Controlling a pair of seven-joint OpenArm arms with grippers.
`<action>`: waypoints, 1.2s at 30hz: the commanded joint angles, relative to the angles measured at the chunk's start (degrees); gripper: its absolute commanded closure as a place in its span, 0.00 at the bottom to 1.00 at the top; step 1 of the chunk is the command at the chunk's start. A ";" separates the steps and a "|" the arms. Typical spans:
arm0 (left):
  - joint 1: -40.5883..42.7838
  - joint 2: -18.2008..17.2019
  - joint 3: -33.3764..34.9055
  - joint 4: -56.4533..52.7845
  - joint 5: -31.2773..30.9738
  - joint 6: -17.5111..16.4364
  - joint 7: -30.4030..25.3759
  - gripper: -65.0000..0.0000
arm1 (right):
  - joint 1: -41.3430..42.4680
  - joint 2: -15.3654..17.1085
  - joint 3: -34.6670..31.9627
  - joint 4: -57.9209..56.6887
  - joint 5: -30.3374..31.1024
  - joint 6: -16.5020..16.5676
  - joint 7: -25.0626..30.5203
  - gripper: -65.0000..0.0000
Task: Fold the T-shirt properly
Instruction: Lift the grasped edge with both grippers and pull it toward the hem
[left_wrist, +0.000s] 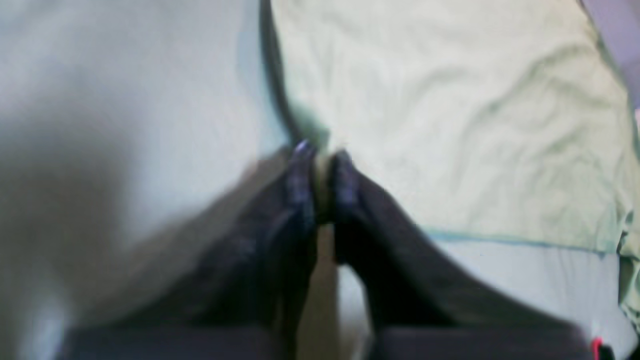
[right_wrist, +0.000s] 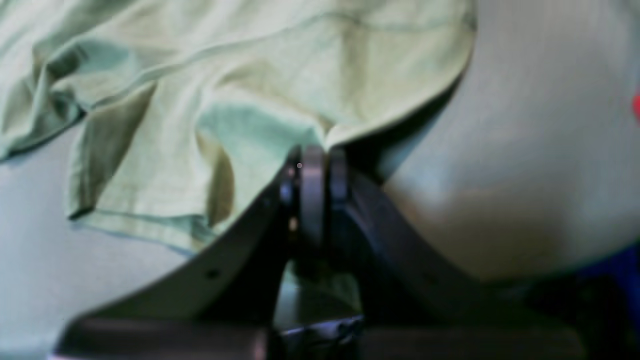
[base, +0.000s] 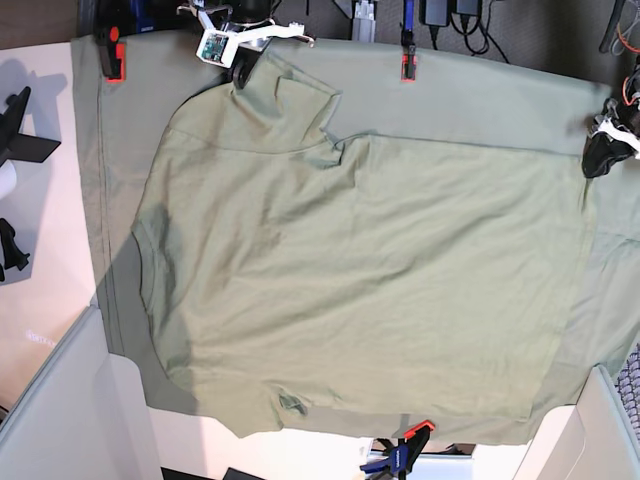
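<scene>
The pale green T-shirt (base: 350, 280) lies spread over a green sheet (base: 470, 100), with its bottom hem toward the right of the base view. My left gripper (base: 600, 150) is at the shirt's upper right corner. In the left wrist view the left gripper (left_wrist: 322, 160) is shut, with a sliver of the T-shirt (left_wrist: 450, 125) edge pinched between its tips. My right gripper (base: 240, 72) is at the upper left, by a sleeve. In the right wrist view the right gripper (right_wrist: 320, 155) is shut on a raised fold of the T-shirt (right_wrist: 250, 75).
Red clamps (base: 112, 55) (base: 406, 62) pin the sheet along the far edge, and a third clamp (base: 405, 455) holds the near edge. Black stands (base: 18, 125) sit on the bare table at the left. Cables and gear line the back edge.
</scene>
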 joint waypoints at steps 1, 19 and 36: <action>0.07 -0.68 0.02 0.35 0.85 -0.66 1.57 1.00 | -0.22 -0.57 -0.11 0.90 -0.63 0.15 1.49 1.00; 4.07 -1.25 -6.27 13.55 -3.96 -4.80 5.44 1.00 | -6.36 0.39 -0.04 10.40 -0.13 3.17 -2.25 1.00; -10.91 -1.22 -7.52 9.51 2.54 -4.80 1.09 1.00 | 15.15 0.37 6.93 12.87 2.40 6.73 -5.31 1.00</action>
